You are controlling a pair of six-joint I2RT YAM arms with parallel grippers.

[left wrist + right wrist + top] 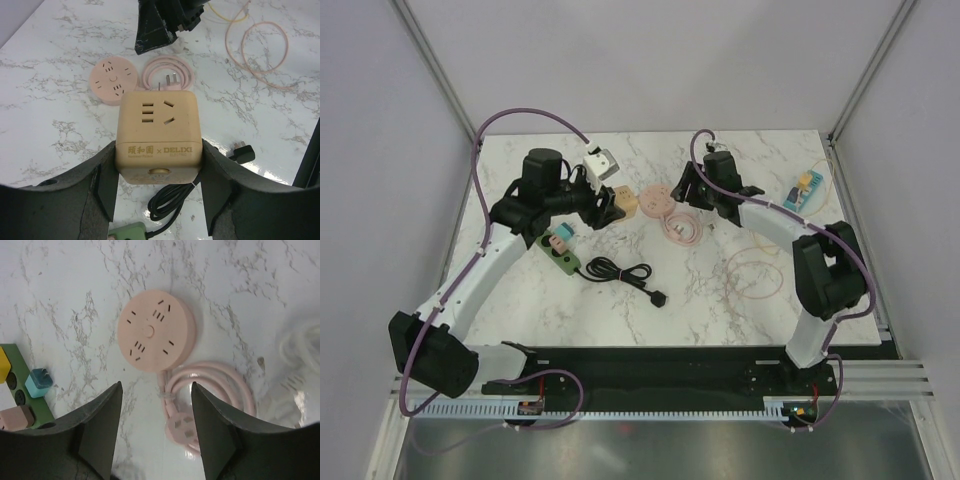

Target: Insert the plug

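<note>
Tan cube socket (159,132), grasped by our left pincer (159,167); our right pincer (156,390) hangs released above the plug (182,430) of a pink socket (155,330), toward the tabletop's (705,310) far edge.

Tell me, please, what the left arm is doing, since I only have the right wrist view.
Observer: The left gripper is shut on a beige cube socket.
Operator: Thank you. Is anything plugged into the face you can see?
Observer: No, the slots on the face toward the left wrist camera are empty.
Operator: Is any other loose cable about?
Observer: Yes, a black cable with a plug lies beside the green strip.
</note>
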